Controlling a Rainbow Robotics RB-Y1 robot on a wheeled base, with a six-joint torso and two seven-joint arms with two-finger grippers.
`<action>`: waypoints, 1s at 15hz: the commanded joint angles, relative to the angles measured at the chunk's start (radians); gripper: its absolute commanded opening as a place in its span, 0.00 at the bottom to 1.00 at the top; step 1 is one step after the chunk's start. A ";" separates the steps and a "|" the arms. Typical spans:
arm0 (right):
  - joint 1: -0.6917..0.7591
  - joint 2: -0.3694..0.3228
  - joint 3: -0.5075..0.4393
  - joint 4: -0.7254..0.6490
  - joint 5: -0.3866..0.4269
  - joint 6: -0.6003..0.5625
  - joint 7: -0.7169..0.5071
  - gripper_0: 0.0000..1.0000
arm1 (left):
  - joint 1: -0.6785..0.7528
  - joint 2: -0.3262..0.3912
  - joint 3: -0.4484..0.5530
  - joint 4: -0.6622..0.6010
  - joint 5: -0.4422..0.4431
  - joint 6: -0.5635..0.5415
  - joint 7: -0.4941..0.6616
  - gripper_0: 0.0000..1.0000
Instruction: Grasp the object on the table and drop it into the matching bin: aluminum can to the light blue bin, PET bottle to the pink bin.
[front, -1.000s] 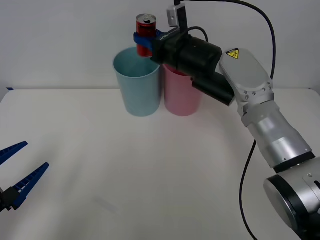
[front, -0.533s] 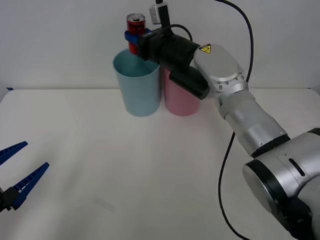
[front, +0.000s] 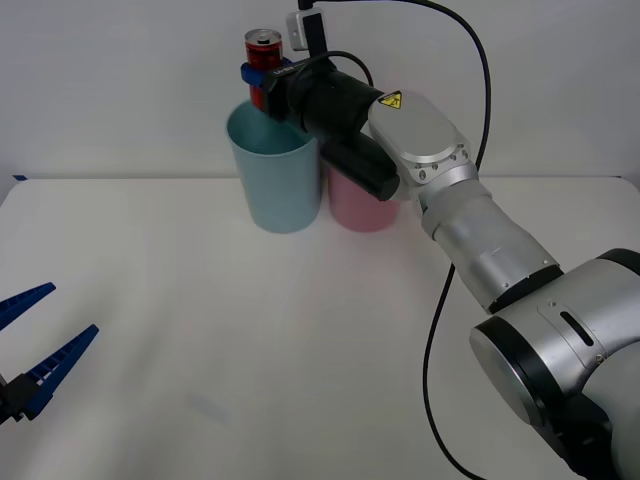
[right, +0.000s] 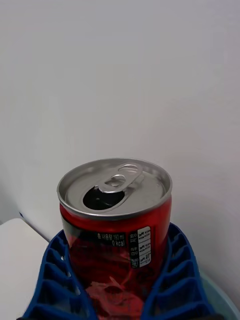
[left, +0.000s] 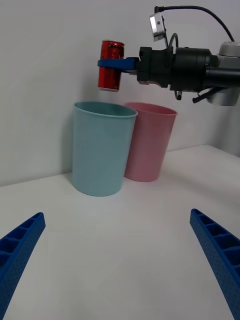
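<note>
The right gripper (front: 258, 76) is holding the aluminum can (front: 263, 50) above the light blue bin (front: 273, 170), centred over the opening before release.

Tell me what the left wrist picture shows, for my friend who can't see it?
The right gripper holds a red can upright in the air, just above the light blue bin. The pink bin stands touching it on the white table. The left gripper's blue jaws are open, low and near.
</note>
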 joint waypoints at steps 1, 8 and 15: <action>0.002 0.000 0.000 0.000 0.000 0.021 0.003 1.00 | 0.000 0.000 0.000 0.000 0.000 0.000 0.000 1.00; 0.002 0.000 0.000 0.000 -0.003 0.019 0.022 1.00 | 0.000 0.000 0.000 0.000 0.000 0.000 0.000 1.00; 0.048 -0.026 0.000 -0.064 -0.033 -0.008 0.040 1.00 | 0.000 0.000 0.000 0.000 0.000 0.000 0.000 1.00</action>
